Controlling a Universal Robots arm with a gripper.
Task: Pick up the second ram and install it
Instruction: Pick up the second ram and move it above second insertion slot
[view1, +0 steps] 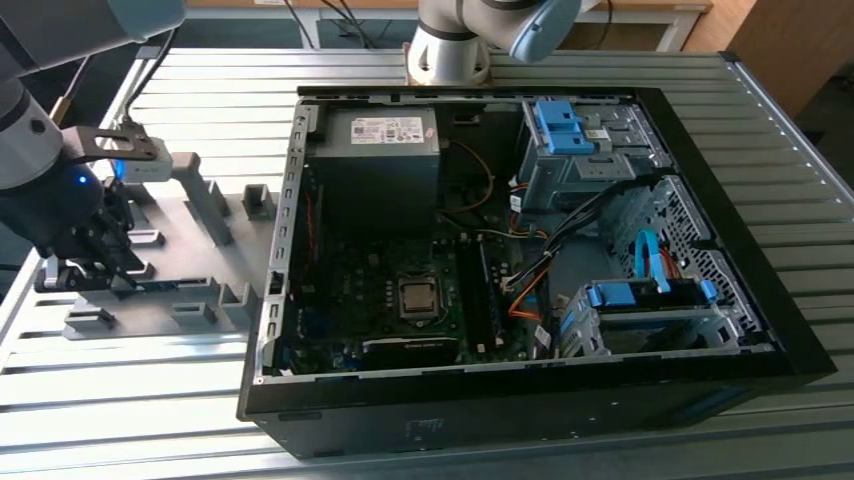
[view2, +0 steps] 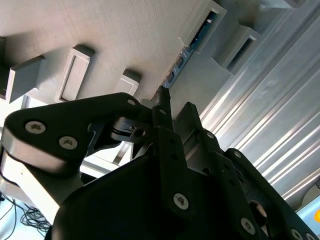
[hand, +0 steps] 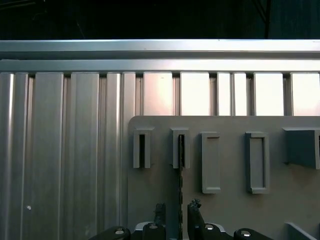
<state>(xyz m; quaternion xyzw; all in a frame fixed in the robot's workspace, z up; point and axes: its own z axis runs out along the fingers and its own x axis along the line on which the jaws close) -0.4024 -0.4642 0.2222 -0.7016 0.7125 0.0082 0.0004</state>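
Straddling the second ram (hand: 180, 186), the hand (hand: 177, 210) has its two black fingertips (hand: 160, 210) a narrow way apart, one on each side of the stick. Grey plate shows between each tip and the stick, so the hand is not clamped on it.

In the first wrist view the ram is seen edge-on, as a thin dark line. One end sits in a slot block (hand: 180, 149) on the grey holder plate (hand: 230, 210). The line runs from there into the gap between the fingers. Other slot blocks stand in a row beside it, and the ribbed aluminium bench (hand: 75, 150) lies beyond the plate's edge.

The second wrist view looks along the hand's dark body instead and shows the face of the ram (view2: 199, 36). Green board and a strip of blue show inside the block, with a fingertip (view2: 164, 96) close beside the stick.

The exterior view gives the wider setting. The hand (view1: 91, 262) hangs low over the holder plate (view1: 214, 250), at the exterior view's left. An open computer case (view1: 747, 300) lies on the bench (view1: 134, 400) just beside the plate. Inside the case are the motherboard (view1: 360, 300) with its processor socket (view1: 418, 297), a power supply (view1: 380, 140) and blue-trimmed drive cages (view1: 587, 140). The ram is on the plate, well apart from the motherboard.
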